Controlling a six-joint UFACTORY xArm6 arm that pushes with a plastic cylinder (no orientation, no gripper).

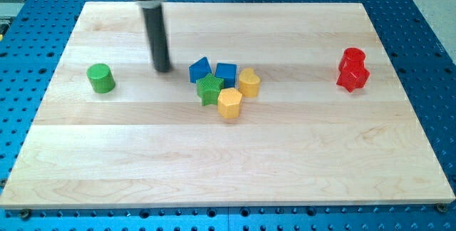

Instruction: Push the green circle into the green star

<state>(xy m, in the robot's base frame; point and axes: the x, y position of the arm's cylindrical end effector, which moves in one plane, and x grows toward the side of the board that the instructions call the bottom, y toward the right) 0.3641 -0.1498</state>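
Observation:
The green circle (101,78) is a short green cylinder standing alone near the board's left side. The green star (209,89) lies near the board's middle, in a tight cluster of blocks. My tip (162,69) rests on the board between the two, right of and slightly above the green circle, and left of and above the green star. It touches neither block.
Around the green star sit two blue blocks (201,69) (226,73), a yellow heart-like block (249,83) and a yellow hexagon-like block (229,103). Two red blocks (353,70) stand together at the right. The wooden board (228,167) lies on a blue perforated table.

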